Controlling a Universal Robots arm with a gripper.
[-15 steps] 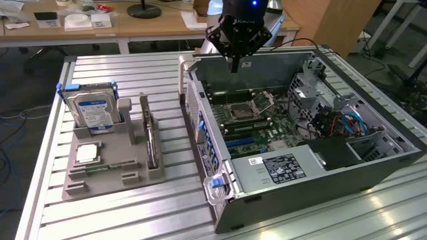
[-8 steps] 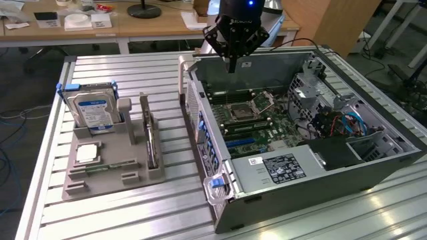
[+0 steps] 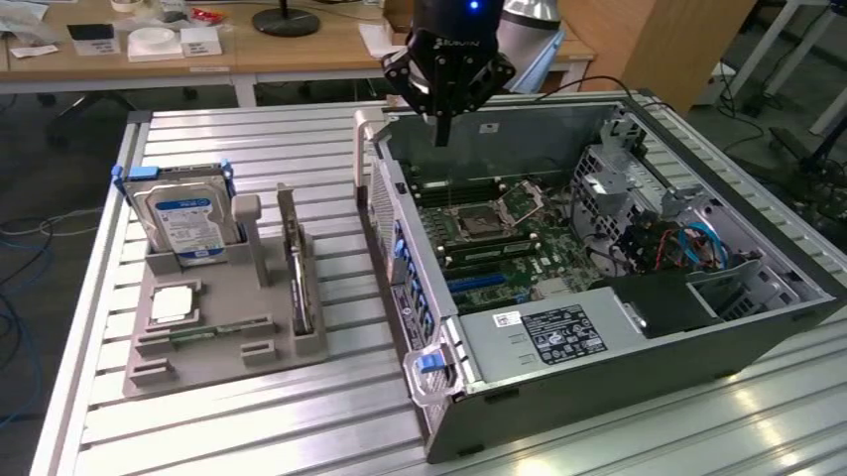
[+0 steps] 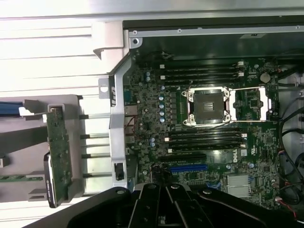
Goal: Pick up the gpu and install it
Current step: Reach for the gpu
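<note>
The gpu [image 3: 300, 273] stands on its long edge in a slot of the grey holder [image 3: 212, 362] on the exterior view's left, a thin dark card with a grey metal end. In the wrist view the gpu [image 4: 60, 149] shows as a green board beside the case wall. My gripper [image 3: 443, 131] hangs over the far rim of the open computer case [image 3: 662, 342], well apart from the card. Its black fingers [image 4: 167, 199] are shut together with nothing between them, above the motherboard [image 4: 209, 142] near the blue slot [image 4: 188, 167].
A silver hard drive [image 3: 185, 218] with a blue-white label stands upright at the back of the holder. A small green memory stick [image 3: 198, 337] lies in the holder's front. Cables and a drive cage [image 3: 662, 233] crowd the case's right side. Desks stand behind the slatted table [image 3: 265, 426].
</note>
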